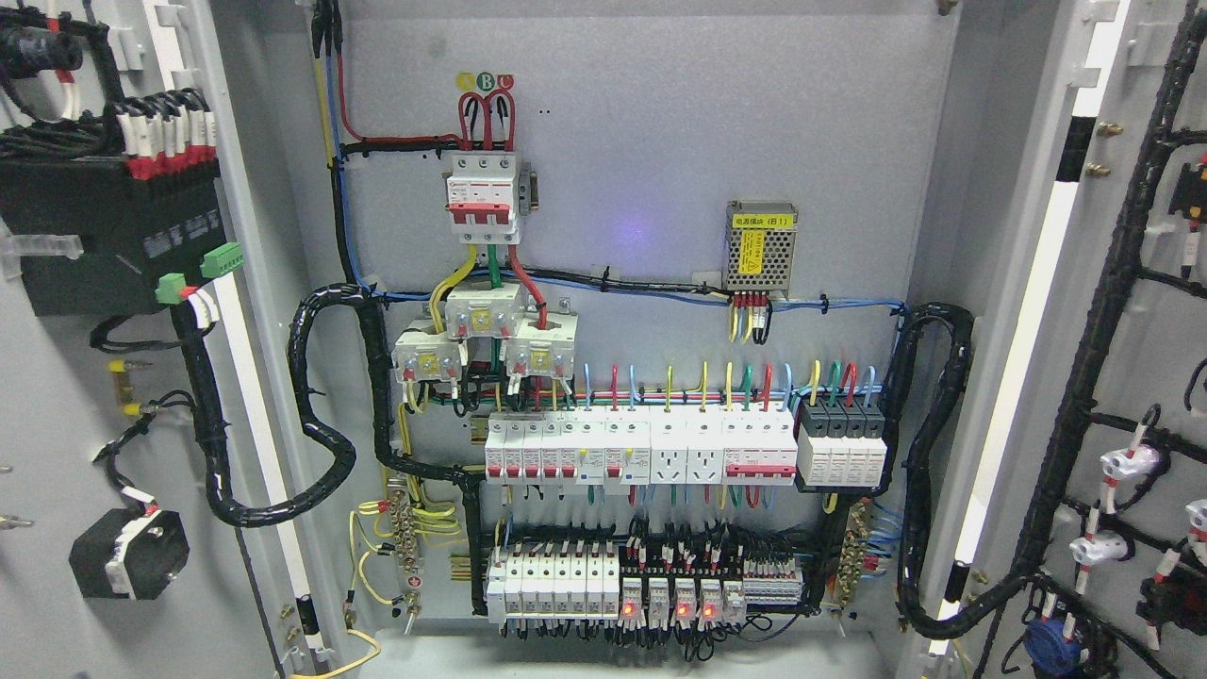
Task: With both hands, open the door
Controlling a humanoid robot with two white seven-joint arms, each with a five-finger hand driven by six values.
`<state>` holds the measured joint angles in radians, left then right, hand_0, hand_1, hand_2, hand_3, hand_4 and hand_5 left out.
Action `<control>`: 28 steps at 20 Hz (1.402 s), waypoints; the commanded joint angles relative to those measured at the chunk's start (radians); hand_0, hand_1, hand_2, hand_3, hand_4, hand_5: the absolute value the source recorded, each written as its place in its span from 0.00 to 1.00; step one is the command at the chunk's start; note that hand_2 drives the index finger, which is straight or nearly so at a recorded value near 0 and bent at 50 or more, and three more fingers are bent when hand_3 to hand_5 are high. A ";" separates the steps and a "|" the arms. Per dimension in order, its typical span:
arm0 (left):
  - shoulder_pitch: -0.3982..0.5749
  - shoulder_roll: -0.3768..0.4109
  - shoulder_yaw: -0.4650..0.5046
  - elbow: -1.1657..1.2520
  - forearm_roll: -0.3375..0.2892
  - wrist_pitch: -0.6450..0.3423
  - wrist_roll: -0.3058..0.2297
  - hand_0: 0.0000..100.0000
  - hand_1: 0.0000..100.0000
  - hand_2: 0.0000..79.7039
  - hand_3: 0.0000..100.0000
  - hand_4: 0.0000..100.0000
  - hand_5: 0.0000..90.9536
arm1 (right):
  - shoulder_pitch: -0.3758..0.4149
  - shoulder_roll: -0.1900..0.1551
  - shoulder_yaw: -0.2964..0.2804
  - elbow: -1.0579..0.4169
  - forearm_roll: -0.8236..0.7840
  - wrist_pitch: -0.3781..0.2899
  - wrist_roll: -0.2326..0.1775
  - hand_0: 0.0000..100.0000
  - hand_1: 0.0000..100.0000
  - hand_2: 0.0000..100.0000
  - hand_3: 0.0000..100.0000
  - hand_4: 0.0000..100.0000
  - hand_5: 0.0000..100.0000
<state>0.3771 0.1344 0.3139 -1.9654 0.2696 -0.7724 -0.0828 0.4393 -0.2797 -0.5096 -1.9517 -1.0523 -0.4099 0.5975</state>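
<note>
Both cabinet doors stand swung wide open. The left door (pixel 57 396) fills the left edge of the view and the right door (pixel 1132 358) fills the right edge, each turned so its inner face shows. The left one carries a black module (pixel 104 236) with green plugs, and a black wrapped cable bundle (pixel 311 415) loops from it into the cabinet. The right one has black cable runs and small white fittings down its inner side.

Between them the grey back panel (pixel 641 141) is fully exposed. High up sits a white and red main breaker (pixel 484 193), with round markers above it, the middle green one reading "B". A small metal power supply (pixel 760 245) to the right bears a yellow label with print and "(B1)". Lower down, rows of white breakers (pixel 641 453) are fed by coloured wires, and along the bottom row several relays (pixel 669 599) glow with red lights.

Neither hand of the robot is anywhere in sight.
</note>
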 commanded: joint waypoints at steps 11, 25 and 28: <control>-0.224 0.428 0.244 0.537 0.163 -0.577 0.000 0.00 0.00 0.00 0.00 0.00 0.00 | 0.006 -0.007 -0.007 0.016 -0.014 -0.001 -0.001 0.00 0.00 0.00 0.00 0.00 0.00; -0.466 0.507 -0.030 0.932 0.157 -0.577 0.000 0.00 0.00 0.00 0.00 0.00 0.00 | 0.021 -0.041 0.226 -0.096 0.020 -0.004 0.004 0.00 0.00 0.00 0.00 0.00 0.00; -0.474 0.499 -0.041 0.875 0.160 -0.576 0.001 0.00 0.00 0.00 0.00 0.00 0.00 | 0.019 -0.046 0.295 -0.096 0.092 -0.003 0.004 0.00 0.00 0.00 0.00 0.00 0.00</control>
<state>-0.0428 0.5704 0.3770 -1.2455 0.4266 -0.7727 -0.0804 0.4600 -0.3011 -0.3849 -2.0066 -1.0276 -0.4137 0.6020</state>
